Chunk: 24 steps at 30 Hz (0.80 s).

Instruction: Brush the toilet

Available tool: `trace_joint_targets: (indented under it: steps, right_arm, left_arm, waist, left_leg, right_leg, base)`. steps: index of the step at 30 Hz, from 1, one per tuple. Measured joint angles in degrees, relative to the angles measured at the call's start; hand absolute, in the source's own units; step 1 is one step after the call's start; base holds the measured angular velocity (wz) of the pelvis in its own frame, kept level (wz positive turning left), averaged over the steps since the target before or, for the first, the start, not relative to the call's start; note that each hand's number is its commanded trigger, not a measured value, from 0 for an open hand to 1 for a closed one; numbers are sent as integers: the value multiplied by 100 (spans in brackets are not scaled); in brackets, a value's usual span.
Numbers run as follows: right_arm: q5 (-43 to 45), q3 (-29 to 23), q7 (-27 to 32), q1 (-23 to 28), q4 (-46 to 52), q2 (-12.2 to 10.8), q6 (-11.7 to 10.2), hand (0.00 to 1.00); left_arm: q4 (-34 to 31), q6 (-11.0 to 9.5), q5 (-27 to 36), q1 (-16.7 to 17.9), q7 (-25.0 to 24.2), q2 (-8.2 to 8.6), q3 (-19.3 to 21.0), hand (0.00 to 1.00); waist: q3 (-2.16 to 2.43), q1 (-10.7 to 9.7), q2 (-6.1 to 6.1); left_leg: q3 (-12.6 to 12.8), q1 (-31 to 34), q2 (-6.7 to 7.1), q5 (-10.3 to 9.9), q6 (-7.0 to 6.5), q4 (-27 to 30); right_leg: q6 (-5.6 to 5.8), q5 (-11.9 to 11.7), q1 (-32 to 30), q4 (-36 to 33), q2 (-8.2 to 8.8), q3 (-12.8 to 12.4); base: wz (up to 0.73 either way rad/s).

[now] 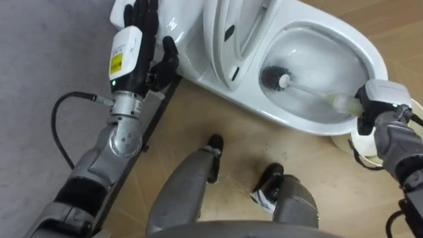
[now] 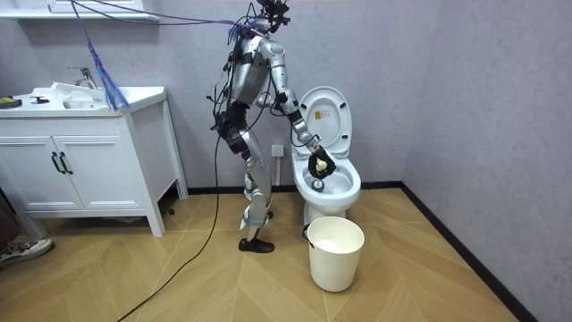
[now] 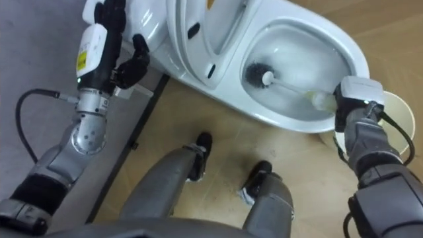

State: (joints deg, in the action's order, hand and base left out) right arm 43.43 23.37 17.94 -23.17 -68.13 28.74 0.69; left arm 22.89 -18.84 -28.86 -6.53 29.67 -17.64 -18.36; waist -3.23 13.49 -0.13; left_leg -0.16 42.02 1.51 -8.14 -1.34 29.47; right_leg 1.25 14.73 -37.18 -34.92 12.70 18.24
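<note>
— Wood floor (image 2: pixel 179 277), grey wall (image 2: pixel 447 89). How far along is the job?
— Under way, I'd judge. At the room view's left a white vanity (image 2: pixel 80 170) stands apart from the work. The robot stands upright beside the toilet (image 2: pixel 332 183), whose lid (image 2: pixel 326 112) is up.
— And the left robot hand (image 1: pixel 142 33)?
— Upper left of the eye views: fingers straight, thumb spread, holding nothing. It lies by the side of the toilet's rear body; I cannot tell if it touches.
— Where's the brush?
— Right of centre. The toilet brush (image 1: pixel 310 91) has its dark bristle head (image 1: pixel 272 78) down inside the bowl, and the handle slants out toward the right rim.
— Who holds it?
— The right robot hand (image 1: pixel 380 106), at the frame's right edge. It looks clamped round the handle's pale end, wrist bent over the rim, fingers mostly hidden under the hand's back.
— What's left?
— Probably scrubbing round the bowl, then lifting the brush out. A white bucket (image 2: pixel 335 255) sits on the floor just in front of the toilet
</note>
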Motion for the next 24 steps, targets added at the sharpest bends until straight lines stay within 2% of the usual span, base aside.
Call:
trace_joint_targets:
  steps: [6,13,15,20,21,24]
  right_arm:
    - [20,191,219,-70,63,24,200,100]
    - [447,304,440,-23,227,53,455,100]
    - [443,304,440,24,336,39,551,100]
    - [-48,347,505,-29,278,38,545,100]
    - [-243,349,505,-62,217,37,498,100]
    - [-624,166,525,-231,124,84,321,100]
  left_arm:
    - [-131,-27,4,-24,212,-76,-106,0]
    - [-140,-24,127,25,450,-74,-222,0]
    - [-140,-18,238,59,554,-69,-283,0]
    - [-143,-12,401,142,760,-92,-378,0]
    - [-146,-12,455,139,799,-124,-420,0]
    - [-230,-12,496,137,863,-158,-406,0]
  waist:
    - [42,106,104]
    - [18,98,274]
    - [35,97,339]
    - [35,96,339]
    - [6,98,295]
    - [-17,70,249]
  left_leg:
    - [-12,260,-61,57,38,21]
    - [-3,330,-91,66,51,-10]
    - [14,329,-96,67,51,-32]
    - [84,314,-113,84,69,-83]
    - [85,319,-113,86,71,-87]
    - [178,461,-84,97,58,-23]
  right_leg:
    - [-32,-34,-245,12,-80,-5]
    - [-58,-24,-292,40,-96,40]
    - [-59,-25,-309,57,-115,0]
    - [-58,-27,-380,60,-141,-103]
    - [-63,-25,-400,31,-138,-113]
    - [-100,29,-632,-217,-34,-187]
  base:
    - [0]
    - [3]
    - [-5]
    - [-6]
    - [0]
    - [0]
